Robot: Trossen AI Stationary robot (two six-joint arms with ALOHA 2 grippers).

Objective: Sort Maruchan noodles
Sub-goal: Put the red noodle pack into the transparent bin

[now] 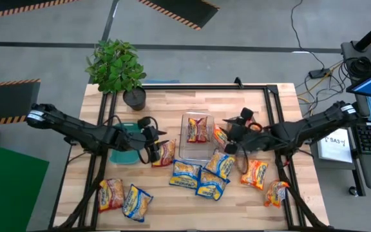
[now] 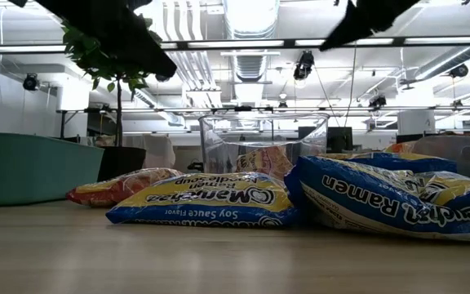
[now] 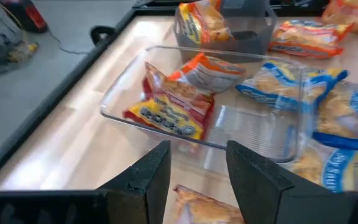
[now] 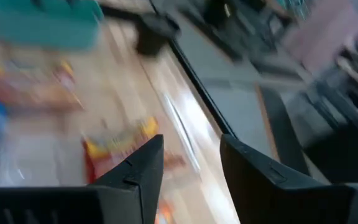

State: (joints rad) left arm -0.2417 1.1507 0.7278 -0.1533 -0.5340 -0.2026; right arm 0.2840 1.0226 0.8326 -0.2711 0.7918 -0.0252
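Note:
Ramen packets lie flat across the table. One maroon-edged packet (image 1: 197, 129) rests inside the clear bin (image 1: 187, 149). Three blue-edged packets (image 1: 185, 173) overlap at the table's middle, and two orange ones (image 1: 254, 173) lie to their right. A red packet (image 1: 111, 193) and a blue packet (image 1: 136, 203) sit near the left front corner. My left gripper (image 1: 154, 147) is open over a red-edged packet (image 1: 167, 153), whose end shows between the fingers (image 3: 197, 205). My right gripper (image 1: 232, 140) is open beside an orange-edged packet (image 1: 220, 136), which lies against the clear bin's right wall.
A teal bin (image 1: 122, 154) sits under the left arm's wrist. A potted plant (image 1: 116, 67) stands at the far left corner. A black frame (image 1: 205, 87) runs along the table's far edge and sides. Bare wood shows at the near edge (image 2: 219, 261).

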